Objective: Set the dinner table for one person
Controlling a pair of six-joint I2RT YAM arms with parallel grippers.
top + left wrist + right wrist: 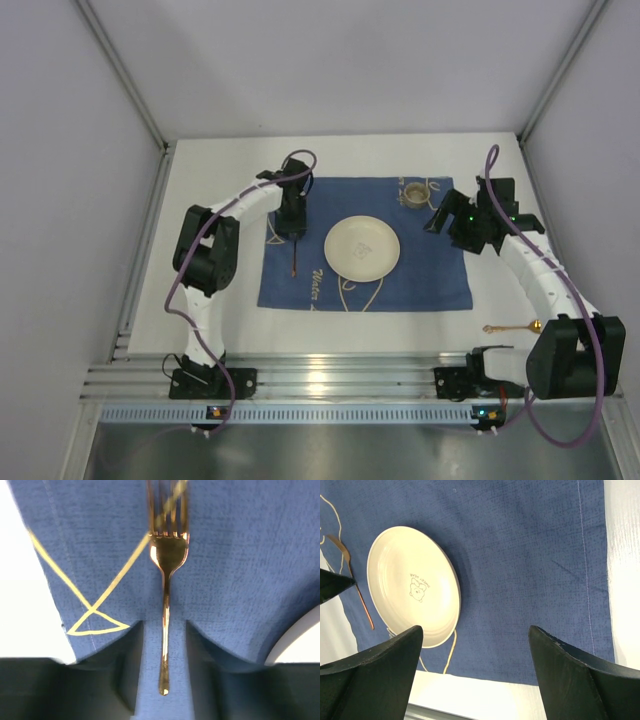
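Note:
A blue cloth placemat (pixel 430 270) lies in the middle of the white dinner table (pixel 200 210). On it are a cream plate (pixel 362 247), a small cup (pixel 416 193) at the back right, and a gold fork (pixel 295 256) left of the plate. My left gripper (pixel 296 234) is low over the fork. In the left wrist view its jaws are open, one on each side of the fork handle (pixel 164 650), with a gap on both sides. My right gripper (pixel 438 222) is open and empty above the placemat's right part, near the cup. A gold spoon (pixel 512 327) lies on the bare table at the near right.
The right wrist view shows the plate (pixel 412 585), the fork (pixel 360 597), the placemat (pixel 520 555) and the table's white strip (pixel 625 555) on the right. Grey walls enclose the table on three sides. An aluminium rail (pixel 330 380) runs along the near edge.

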